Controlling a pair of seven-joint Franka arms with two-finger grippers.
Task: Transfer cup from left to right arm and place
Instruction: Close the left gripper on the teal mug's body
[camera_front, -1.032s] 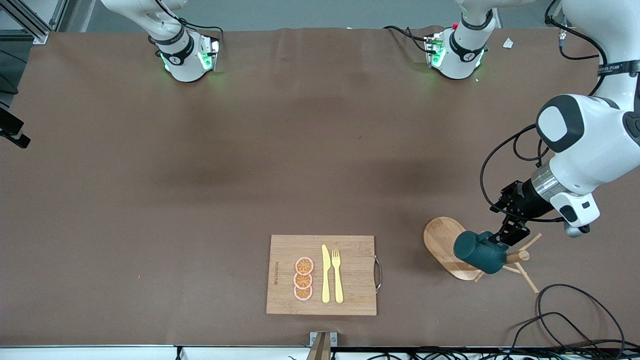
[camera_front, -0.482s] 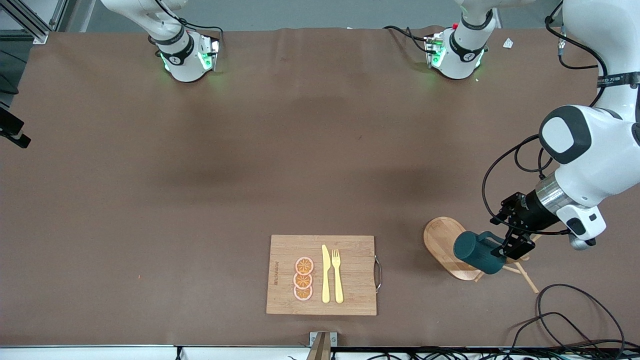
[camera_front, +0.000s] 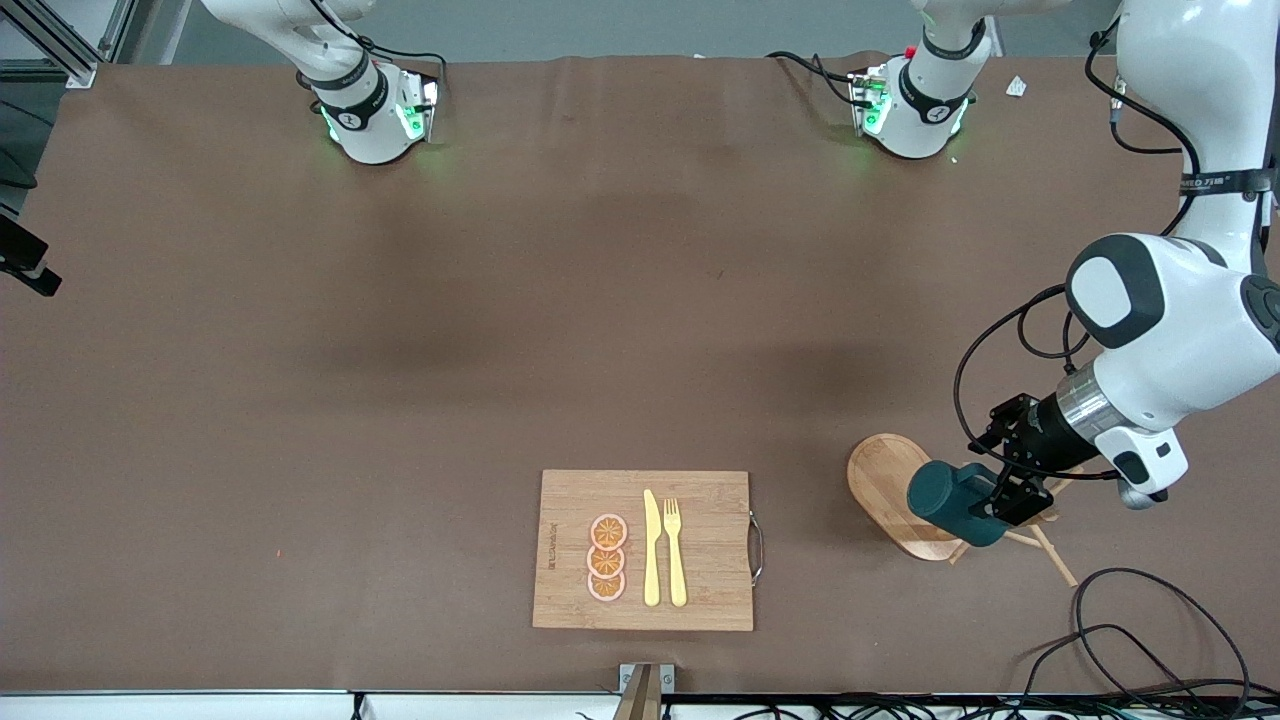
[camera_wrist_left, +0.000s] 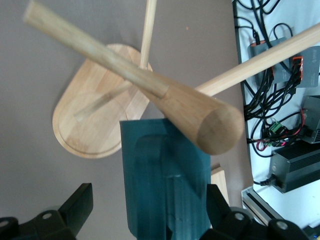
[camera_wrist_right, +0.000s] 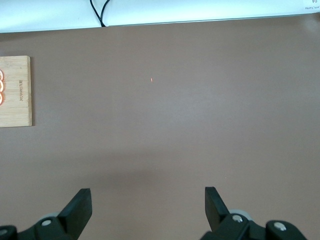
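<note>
my left arm comes down from its base at the table's top edge, elbow bent high near the table's left-arm end, forearm angled down toward the wooden mug tree (camera_front: 1040, 525). my left pincer (camera_front: 1003, 497) sits at the mug tree, its 2 fingers (camera_wrist_left: 75, 207) spread wide, one on each side of the cup (camera_front: 958, 503) without clamping it. the cup (camera_wrist_left: 165, 180), dark teal-green with ribbed sides, hangs tilted on a peg of the mug tree (camera_wrist_left: 200, 112), over the tree's oval wooden base (camera_front: 885, 490).

my right arm waits; only its base and part of its pincer show in the front view. in its wrist view my right pincer (camera_wrist_right: 147, 207) hangs open over bare brown table (camera_wrist_right: 175, 125), with the corner of the cutting board (camera_wrist_right: 15, 90) at the edge.

the cutting board (camera_front: 643, 550) lies nearer the front camera than the table's middle, carrying 3 orange slices (camera_front: 607, 558), a yellow knife (camera_front: 651, 548) and a yellow fork (camera_front: 675, 550). a line of print runs along the board's edge, too small to read. a black band on my left arm bears lettering i cannot read.
</note>
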